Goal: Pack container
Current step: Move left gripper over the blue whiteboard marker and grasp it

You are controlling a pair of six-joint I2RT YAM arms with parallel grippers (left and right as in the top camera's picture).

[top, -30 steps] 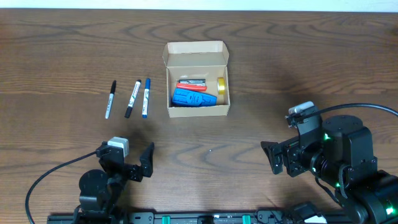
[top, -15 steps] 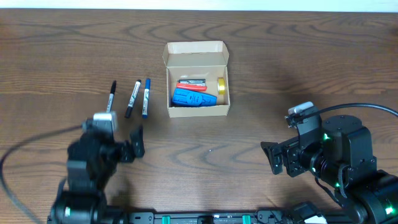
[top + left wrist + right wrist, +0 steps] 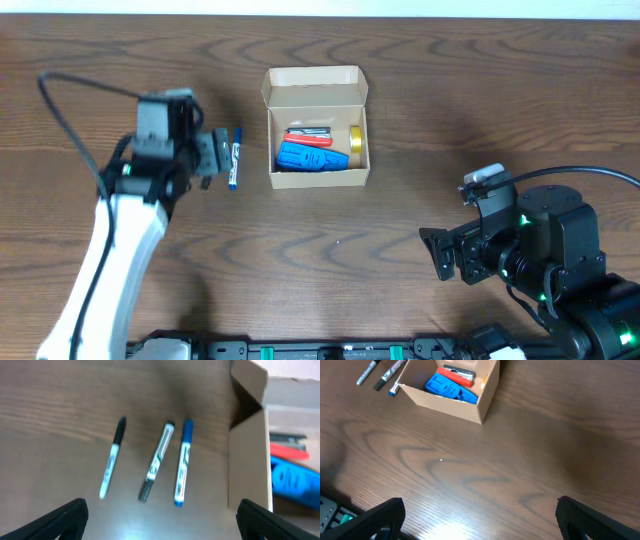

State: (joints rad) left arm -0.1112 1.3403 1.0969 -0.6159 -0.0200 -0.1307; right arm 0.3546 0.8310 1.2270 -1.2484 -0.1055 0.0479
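The container, a tan cardboard box (image 3: 320, 179) with its flap lid open, stands at the table's middle back. It holds a blue object (image 3: 309, 157), a red object (image 3: 308, 137) and a yellow item (image 3: 355, 138). Three markers lie left of it: a black-capped one (image 3: 112, 458), a black-and-white one (image 3: 157, 460) and a blue one (image 3: 183, 462). My left gripper (image 3: 212, 155) is open and empty, hovering above the markers, which lie between and ahead of its fingers (image 3: 65, 519). In the overhead view only the blue marker (image 3: 235, 160) and the black end of the black-and-white one show. My right gripper (image 3: 445, 255) is open and empty at the front right.
The box (image 3: 451, 387) shows at the top of the right wrist view with the markers (image 3: 382, 375) beside it. The box wall (image 3: 247, 460) stands close to the right of the blue marker. The wood table (image 3: 330, 250) lies between the arms.
My left arm has swung from the front left edge up and away to above the markers, covering one of them and most of another in the overhead view. The right arm has not moved.
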